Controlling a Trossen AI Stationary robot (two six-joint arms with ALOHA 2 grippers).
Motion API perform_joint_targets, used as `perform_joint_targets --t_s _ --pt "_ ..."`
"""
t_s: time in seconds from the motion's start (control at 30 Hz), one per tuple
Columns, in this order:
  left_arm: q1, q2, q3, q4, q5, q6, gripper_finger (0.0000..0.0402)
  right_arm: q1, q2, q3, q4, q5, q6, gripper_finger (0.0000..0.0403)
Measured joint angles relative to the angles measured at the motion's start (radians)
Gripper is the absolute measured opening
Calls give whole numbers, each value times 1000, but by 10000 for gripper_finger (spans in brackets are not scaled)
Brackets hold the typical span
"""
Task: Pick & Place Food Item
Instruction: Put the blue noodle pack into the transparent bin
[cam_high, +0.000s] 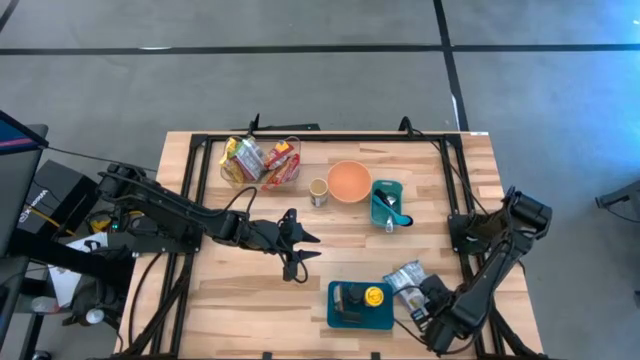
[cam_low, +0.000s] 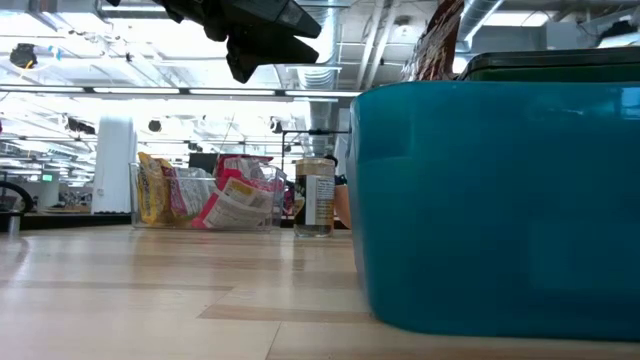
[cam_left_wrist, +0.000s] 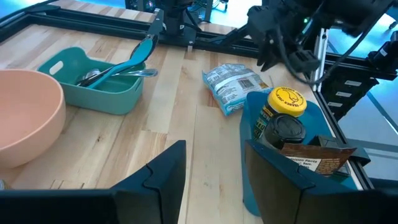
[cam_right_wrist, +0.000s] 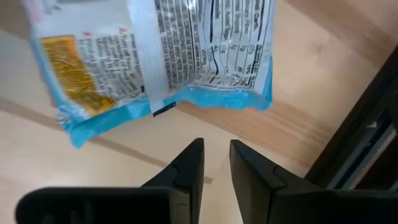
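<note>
A blue-and-white snack packet (cam_high: 405, 276) (cam_left_wrist: 233, 84) (cam_right_wrist: 155, 56) lies flat on the wooden table, just right of a teal tray (cam_high: 335, 318) (cam_left_wrist: 314, 115) (cam_low: 500, 200). The tray holds a yellow-lidded jar (cam_high: 373, 296) (cam_left_wrist: 283, 102), a dark-lidded jar (cam_left_wrist: 283, 130) and a brown pouch (cam_left_wrist: 317, 158). My right gripper (cam_high: 430, 300) (cam_right_wrist: 216, 146) points down beside the packet's near edge, its fingers a narrow gap apart with nothing between them. My left gripper (cam_high: 303, 255) (cam_left_wrist: 214, 149) hangs open over the table's middle, left of the tray.
At the back stand a clear bin of snack packets (cam_high: 260, 160) (cam_low: 215, 195), a small jar (cam_high: 318, 192), a pink bowl (cam_high: 349, 181) (cam_left_wrist: 25, 115) and a teal caddy with utensils (cam_high: 388, 203) (cam_left_wrist: 93, 84). A black frame (cam_high: 450, 170) runs round the table.
</note>
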Motion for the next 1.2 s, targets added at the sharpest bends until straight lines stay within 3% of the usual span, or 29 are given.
perform_joint_targets --t_s 0.2,0.53,0.97,1.2 --pt "0 0 0 0 0 0 158 24 -55 0 -71 52 -16 71" --pt "0 0 0 0 0 0 158 18 -60 0 -76 51 -228 77" --pt "0 0 0 0 0 0 158 -12 -62 0 -96 4 -398 170" --pt "0 0 0 0 0 0 158 -13 -63 -36 -86 3 -423 185"
